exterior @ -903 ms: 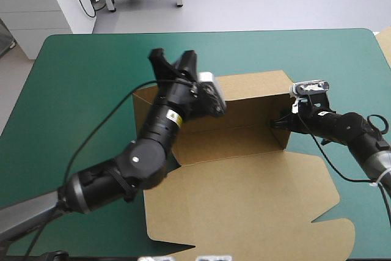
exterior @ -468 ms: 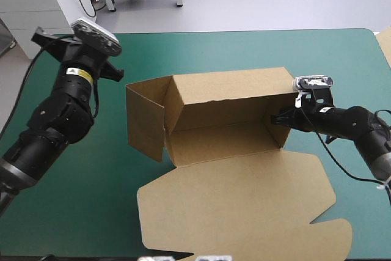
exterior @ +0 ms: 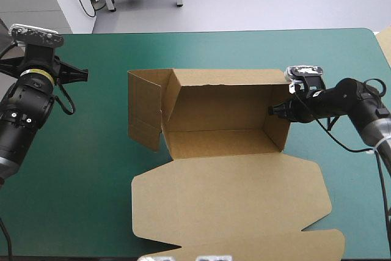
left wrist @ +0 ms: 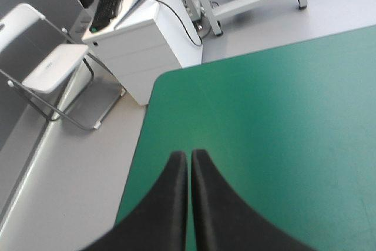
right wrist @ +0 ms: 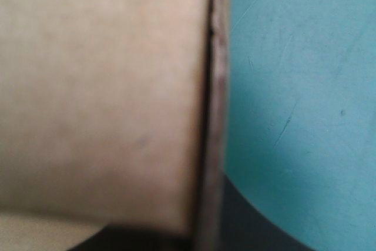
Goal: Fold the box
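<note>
We're mid wall-raising, we reckon. The box (exterior: 220, 120) sits centre frame on the worktop (exterior: 91, 169): back and right walls are up, the left end flap (exterior: 145, 111) splays outward, and the lid (exterior: 226, 194) lies flat toward the bottom of the frame. The right claw (exterior: 273, 109) is clamped on the right wall, with the board edge (right wrist: 214, 116) between its fingers in the right wrist view. The left claw (left wrist: 189, 156) is closed on nothing at the upper left of the frame, well apart from the box. Next, likely: the right claw shifts the box a little and lets go while the left one stays at the upper left.
</note>
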Controlling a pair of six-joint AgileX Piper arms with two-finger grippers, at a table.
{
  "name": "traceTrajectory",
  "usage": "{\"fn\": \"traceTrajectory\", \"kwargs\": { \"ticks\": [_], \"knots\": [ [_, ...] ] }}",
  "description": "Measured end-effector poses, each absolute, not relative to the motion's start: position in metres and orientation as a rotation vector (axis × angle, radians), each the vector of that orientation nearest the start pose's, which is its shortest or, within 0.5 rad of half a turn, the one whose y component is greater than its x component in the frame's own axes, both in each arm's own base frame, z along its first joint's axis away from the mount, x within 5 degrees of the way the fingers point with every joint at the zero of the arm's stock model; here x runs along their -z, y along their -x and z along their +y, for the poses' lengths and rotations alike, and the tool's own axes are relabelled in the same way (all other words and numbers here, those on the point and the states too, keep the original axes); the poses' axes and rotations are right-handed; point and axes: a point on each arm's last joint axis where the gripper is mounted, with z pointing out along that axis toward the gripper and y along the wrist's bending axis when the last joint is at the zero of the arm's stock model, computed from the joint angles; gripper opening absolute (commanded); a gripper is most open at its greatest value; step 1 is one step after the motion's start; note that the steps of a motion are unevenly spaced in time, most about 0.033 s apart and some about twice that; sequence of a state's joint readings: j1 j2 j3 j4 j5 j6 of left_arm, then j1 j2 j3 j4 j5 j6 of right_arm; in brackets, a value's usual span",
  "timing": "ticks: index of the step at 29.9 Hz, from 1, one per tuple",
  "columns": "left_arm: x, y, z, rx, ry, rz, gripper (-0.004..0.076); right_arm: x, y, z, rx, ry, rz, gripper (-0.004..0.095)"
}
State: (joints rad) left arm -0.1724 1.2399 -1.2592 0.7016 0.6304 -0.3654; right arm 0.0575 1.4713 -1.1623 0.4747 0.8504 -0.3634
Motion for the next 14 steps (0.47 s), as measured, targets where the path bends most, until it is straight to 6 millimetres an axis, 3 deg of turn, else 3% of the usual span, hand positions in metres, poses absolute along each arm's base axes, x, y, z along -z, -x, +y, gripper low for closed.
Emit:
{"fn": "traceTrajectory", "kwargs": {
  "ticks": [9, 14],
  "knots": [
    [-0.403, -0.265, -0.01, -0.335, -0.083, 2.141, 0.0001, -0.291, -0.327, 0.051, -0.465, 0.281, 2.589, 0.0003],
    [-0.394, -0.267, -0.014, -0.299, -0.124, 2.214, 0.0001, -0.285, -0.349, 0.067, -0.432, 0.323, 2.519, 0.0018]
  ]
}}
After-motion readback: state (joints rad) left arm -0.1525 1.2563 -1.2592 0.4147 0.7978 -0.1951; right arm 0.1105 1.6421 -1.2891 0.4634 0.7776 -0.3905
